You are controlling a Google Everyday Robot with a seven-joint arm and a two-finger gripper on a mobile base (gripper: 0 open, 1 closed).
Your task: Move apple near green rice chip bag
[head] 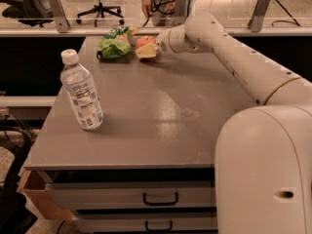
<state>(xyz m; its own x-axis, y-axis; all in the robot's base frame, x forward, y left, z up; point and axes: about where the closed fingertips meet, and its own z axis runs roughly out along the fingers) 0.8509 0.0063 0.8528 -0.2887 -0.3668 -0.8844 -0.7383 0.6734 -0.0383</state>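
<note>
The apple, round and red-orange, is at the far edge of the grey table, just right of the green rice chip bag. The bag is wrinkled and bright green and lies at the table's back left. My gripper reaches in from the right at the end of the white arm and is open at the apple, low over the table surface. A pale finger shows under the apple. The apple's right side is hidden by the gripper.
A clear water bottle with a white cap stands upright at the table's left. My white base fills the lower right. Drawers sit under the front edge. Office chairs and a railing are behind the table.
</note>
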